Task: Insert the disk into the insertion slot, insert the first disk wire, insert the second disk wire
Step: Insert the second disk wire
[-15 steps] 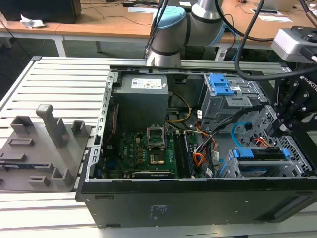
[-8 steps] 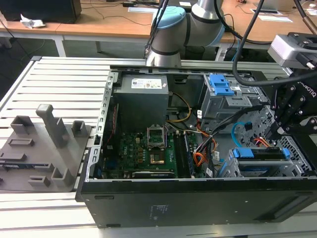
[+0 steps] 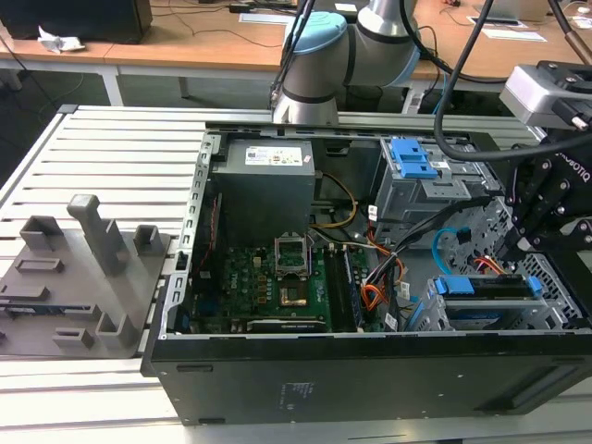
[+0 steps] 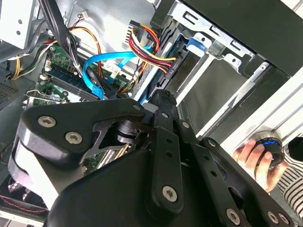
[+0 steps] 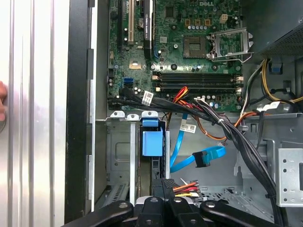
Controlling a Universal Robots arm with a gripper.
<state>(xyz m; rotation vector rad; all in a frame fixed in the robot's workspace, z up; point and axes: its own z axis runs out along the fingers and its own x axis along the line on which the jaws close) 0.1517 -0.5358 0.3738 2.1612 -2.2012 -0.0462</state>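
Tool (image 5: 163, 183) apparently shut and empty near first disk wire (image 5: 186, 187)

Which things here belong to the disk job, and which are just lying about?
Job: disk in insertion slot; first disk wire near the disk; second disk wire, plug end free.
Lying about: motherboard; power supply; grey fixture blocks.

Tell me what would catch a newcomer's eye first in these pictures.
The open computer case with its green circuit board dominates the exterior view. At that view's right the black gripper reaches in by the bright blue disk carrier. A light blue cable loops loose beside the carrier in the first wrist view.
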